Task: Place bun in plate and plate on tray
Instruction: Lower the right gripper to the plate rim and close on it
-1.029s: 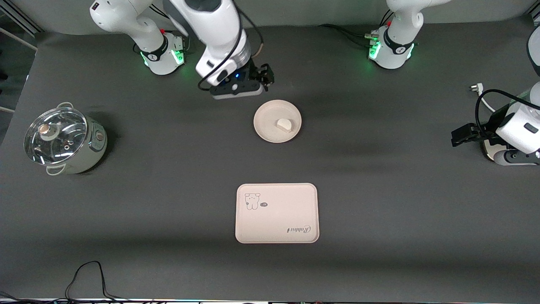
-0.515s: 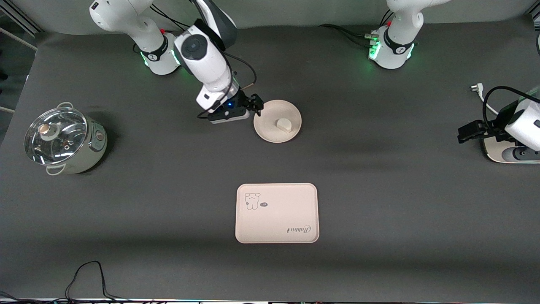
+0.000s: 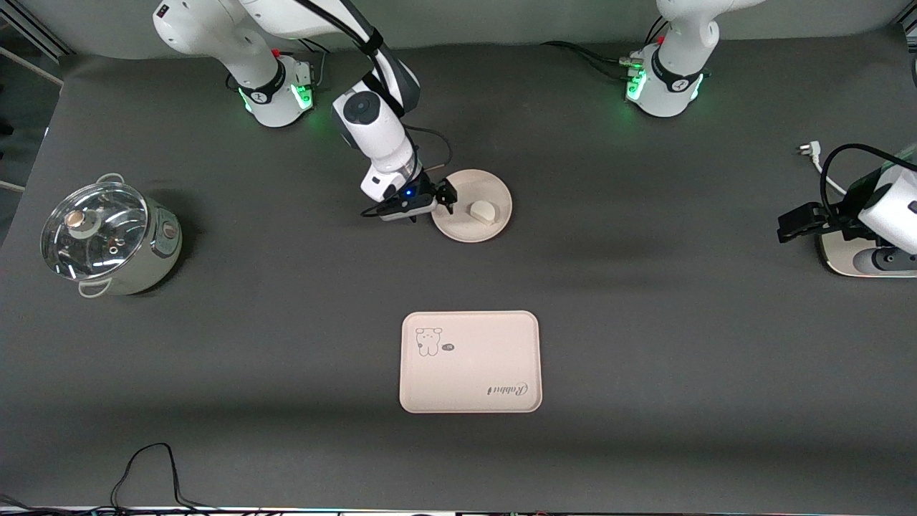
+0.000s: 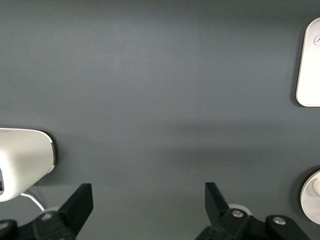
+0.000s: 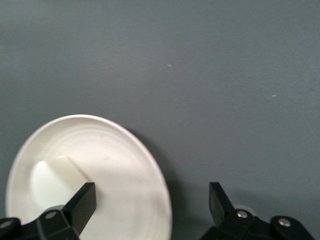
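Note:
The round cream plate [image 3: 481, 186] lies mid-table with the small white bun [image 3: 482, 211] in it. My right gripper [image 3: 443, 199] is low at the plate's edge on the right arm's side and open. In the right wrist view the plate's [image 5: 115, 160] rim lies between the jaws, one finger [image 5: 82, 202] over the plate beside the bun [image 5: 50, 177], the other over bare table. The rectangular tray [image 3: 471, 362] sits nearer the front camera. My left gripper [image 3: 791, 226] waits open over the left arm's end of the table, with nothing between its fingers [image 4: 80, 202].
A pale pot with a glass lid [image 3: 107, 236] stands at the right arm's end. A white rounded device [image 3: 852, 264] and a plug with cable [image 3: 808, 149] lie under and beside the left arm. A black cable [image 3: 150, 466] loops at the front edge.
The right arm has swung down and toward the plate, bringing its open gripper from above the table to the plate's rim. The left gripper shifted slightly. Plate, bun and tray have not moved.

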Tool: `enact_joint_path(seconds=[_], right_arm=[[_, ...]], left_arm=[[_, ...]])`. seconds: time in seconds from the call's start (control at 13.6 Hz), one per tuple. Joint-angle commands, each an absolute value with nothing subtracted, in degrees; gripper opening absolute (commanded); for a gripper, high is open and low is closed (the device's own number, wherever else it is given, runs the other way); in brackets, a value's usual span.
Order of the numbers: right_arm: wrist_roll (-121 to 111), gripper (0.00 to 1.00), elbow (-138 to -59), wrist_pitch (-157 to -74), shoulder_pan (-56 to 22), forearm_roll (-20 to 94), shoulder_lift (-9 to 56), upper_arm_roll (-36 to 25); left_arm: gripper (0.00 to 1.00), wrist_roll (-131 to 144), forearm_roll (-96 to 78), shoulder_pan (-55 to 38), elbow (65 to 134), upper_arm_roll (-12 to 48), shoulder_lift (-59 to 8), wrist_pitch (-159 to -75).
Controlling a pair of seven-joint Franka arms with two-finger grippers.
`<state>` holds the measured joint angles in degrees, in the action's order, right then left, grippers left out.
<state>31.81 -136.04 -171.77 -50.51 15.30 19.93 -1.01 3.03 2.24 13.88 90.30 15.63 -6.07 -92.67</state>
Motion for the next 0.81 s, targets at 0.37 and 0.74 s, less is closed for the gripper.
enact_joint_path(seconds=[0.37,0.74], right_arm=[[29.27,1.00,-137.11,-173.50,-50.10,23.82,23.20,3.42],[29.35,0.99,-137.11,-172.71,-49.57,23.91,23.03,3.60]], left_arm=[[1.00,2.99,1.67,13.45,89.30,15.56,-6.59,-92.02],[1.00,2.81,1.67,13.45,89.30,15.56,-6.68,-92.02]])
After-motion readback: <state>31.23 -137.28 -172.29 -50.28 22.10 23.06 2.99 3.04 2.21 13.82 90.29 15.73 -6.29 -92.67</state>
